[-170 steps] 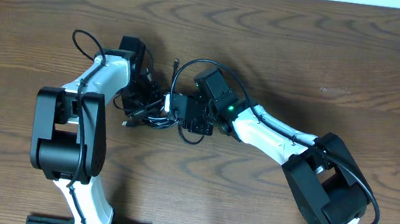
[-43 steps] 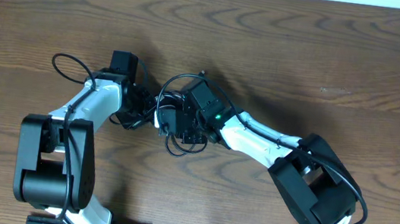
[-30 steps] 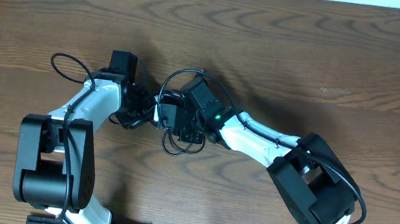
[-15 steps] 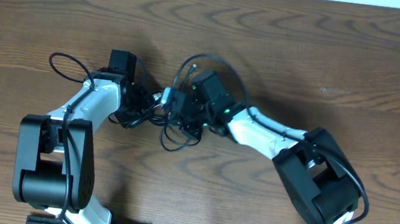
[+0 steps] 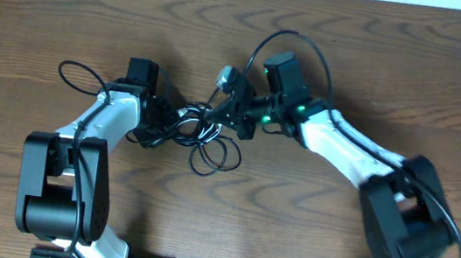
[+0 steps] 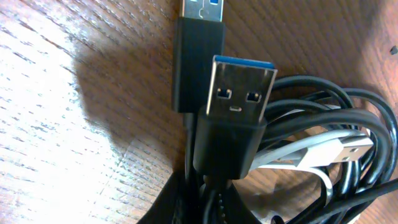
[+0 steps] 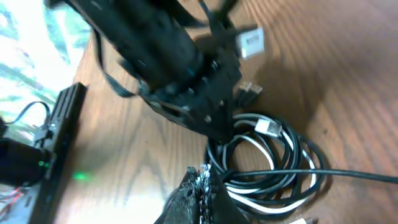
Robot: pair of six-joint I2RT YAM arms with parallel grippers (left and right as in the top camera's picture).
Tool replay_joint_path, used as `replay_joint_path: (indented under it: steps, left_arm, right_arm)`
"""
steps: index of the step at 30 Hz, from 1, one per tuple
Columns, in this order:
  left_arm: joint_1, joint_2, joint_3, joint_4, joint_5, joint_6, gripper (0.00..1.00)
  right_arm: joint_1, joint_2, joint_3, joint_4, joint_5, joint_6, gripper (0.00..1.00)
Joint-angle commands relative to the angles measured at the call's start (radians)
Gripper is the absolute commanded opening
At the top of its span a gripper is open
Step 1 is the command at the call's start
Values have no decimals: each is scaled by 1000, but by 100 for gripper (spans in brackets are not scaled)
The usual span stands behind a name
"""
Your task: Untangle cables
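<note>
Overhead camera looks straight down on the whole desk (image 5: 415, 63), with the cables (image 5: 185, 129) just left of centre. Left wrist camera sits very close on those cables, two USB plugs near the middle of the frame. Right wrist camera views the same bundle from farther back, facing the overhead's 9 o'clock.

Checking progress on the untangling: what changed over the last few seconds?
The right gripper shut on the cables and rose up from the desk. The left gripper stayed shut on the cables, in place.
</note>
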Motion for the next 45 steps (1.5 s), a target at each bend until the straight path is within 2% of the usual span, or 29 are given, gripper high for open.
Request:
replay_joint_path:
  steps: [1, 4, 6, 8, 17, 22, 26, 33, 37, 39, 42, 43, 45]
  left_arm:
    - [-1, 19, -28, -14, -51, 17, 8]
    - [-1, 19, -28, -14, -51, 17, 8]
    - [-1, 19, -28, -14, -51, 17, 8]
    - [-1, 19, -28, -14, -51, 17, 8]
    - [-1, 19, -28, -6, -51, 16, 8]
    - [-1, 19, -28, -7, -50, 16, 8]
    - [-1, 19, -28, -7, -50, 16, 8]
    - [-1, 19, -28, -7, -50, 17, 8]
    - [-1, 19, -28, -8, -50, 17, 8]
    - [-1, 19, -28, -11, -50, 17, 8]
    - [-1, 19, -28, -10, -50, 17, 8]
    - [-1, 19, -28, -11, -50, 17, 8]
    - [-1, 19, -28, -11, -50, 17, 8]
  right_arm:
    - [18, -60, 7, -68, 105, -80, 1]
    - [58, -44, 7, -134, 274, -169, 13]
    - [87, -22, 7, -146, 363, -187, 32]
    - [114, 6, 7, -139, 424, -201, 37]
    - [189, 140, 7, -11, 542, -212, 38]
    - [190, 172, 7, 42, 542, -212, 37]
    - [192, 173, 7, 37, 541, -211, 35]
    - [220, 186, 7, -41, 541, -208, 42]
    - [234, 212, 7, -72, 631, -208, 43]
    - [234, 222, 7, -77, 652, -208, 41]
    - [234, 226, 7, -76, 654, -208, 18]
    - [233, 226, 7, -76, 657, -208, 18]
    - [234, 226, 7, -73, 673, -208, 26]
